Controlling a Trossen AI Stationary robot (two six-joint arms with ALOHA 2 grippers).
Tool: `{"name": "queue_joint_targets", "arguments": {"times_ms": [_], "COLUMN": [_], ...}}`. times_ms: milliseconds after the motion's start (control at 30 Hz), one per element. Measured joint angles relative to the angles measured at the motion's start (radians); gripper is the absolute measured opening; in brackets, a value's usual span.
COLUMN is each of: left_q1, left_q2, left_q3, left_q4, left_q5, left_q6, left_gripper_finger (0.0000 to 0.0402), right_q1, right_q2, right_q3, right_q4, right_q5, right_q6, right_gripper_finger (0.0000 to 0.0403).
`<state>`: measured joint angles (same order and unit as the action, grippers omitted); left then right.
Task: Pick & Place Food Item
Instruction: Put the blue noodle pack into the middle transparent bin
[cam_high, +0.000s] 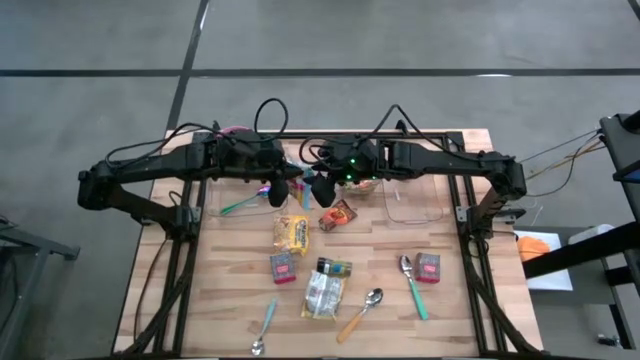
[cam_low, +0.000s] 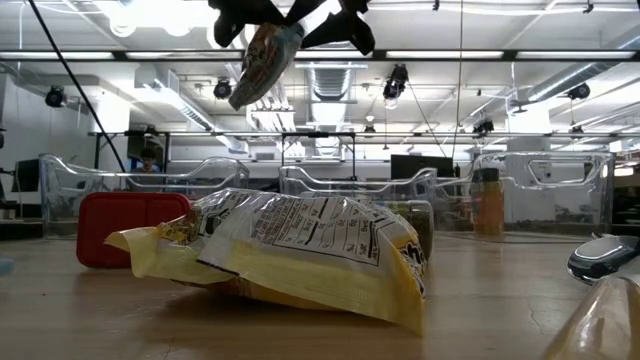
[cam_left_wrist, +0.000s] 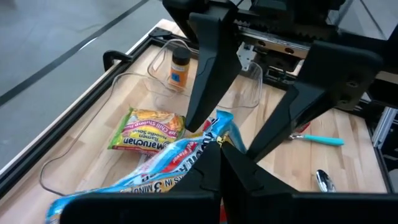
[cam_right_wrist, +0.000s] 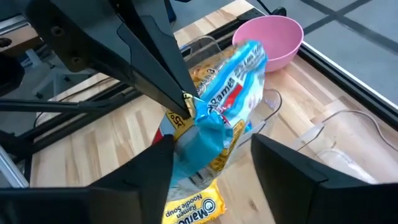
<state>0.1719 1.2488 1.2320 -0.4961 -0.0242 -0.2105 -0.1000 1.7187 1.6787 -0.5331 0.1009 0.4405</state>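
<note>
A blue ramen packet (cam_right_wrist: 233, 87) hangs in the air above the table's middle, with my left gripper (cam_left_wrist: 219, 152) shut on it. My right gripper (cam_right_wrist: 212, 142) faces it from the table's right side and is open. Its two fingers stand on either side of the packet's crumpled end (cam_right_wrist: 199, 146); I cannot tell whether one of them touches it. In the high view both grippers meet near the centre, the left gripper (cam_high: 280, 190) and the right gripper (cam_high: 318, 190). In the low view the packet (cam_low: 262, 60) hangs tilted below them. My left gripper pinches the blue packet between its two fingers near one end, at its edge (cam_right_wrist: 189, 115). The fingers come slanting down from the table's left side. The packet is lifted clear of the table and hangs tilted, most of its length trailing away from the fingertips (cam_left_wrist: 143, 174).
On the table below lie a yellow ramen packet (cam_high: 291, 233), an orange packet (cam_high: 338, 215), two small red boxes (cam_high: 283, 267) (cam_high: 428, 267) and spoons (cam_high: 411, 285). A clear container (cam_high: 415, 205), a spice bottle (cam_left_wrist: 179, 68) and a pink bowl (cam_right_wrist: 273, 37) stand toward the far side.
</note>
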Motion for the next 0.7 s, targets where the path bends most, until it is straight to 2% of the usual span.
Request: {"name": "queue_joint_targets", "arguments": {"times_ms": [333,600,700], "left_q1": [0.000,0.000,0.000], "left_q2": [0.000,0.000,0.000], "left_q3": [0.000,0.000,0.000], "left_q4": [0.000,0.000,0.001], "left_q5": [0.008,0.009,-0.001], "left_q6": [0.002,-0.016,-0.029], "left_gripper_finger": [0.0000,0.0002,0.0018], "right_q1": [-0.002,-0.002,-0.002], "right_q2": [0.000,0.000,0.000], "right_q3": [0.000,0.000,0.000], "right_q4": [-0.001,-0.001,-0.003], "right_q5": [0.005,0.002,-0.005], "right_q6": [-0.056,-0.059,-0.056], "right_gripper_finger": [0.0024,0.0009,0.0008]}}
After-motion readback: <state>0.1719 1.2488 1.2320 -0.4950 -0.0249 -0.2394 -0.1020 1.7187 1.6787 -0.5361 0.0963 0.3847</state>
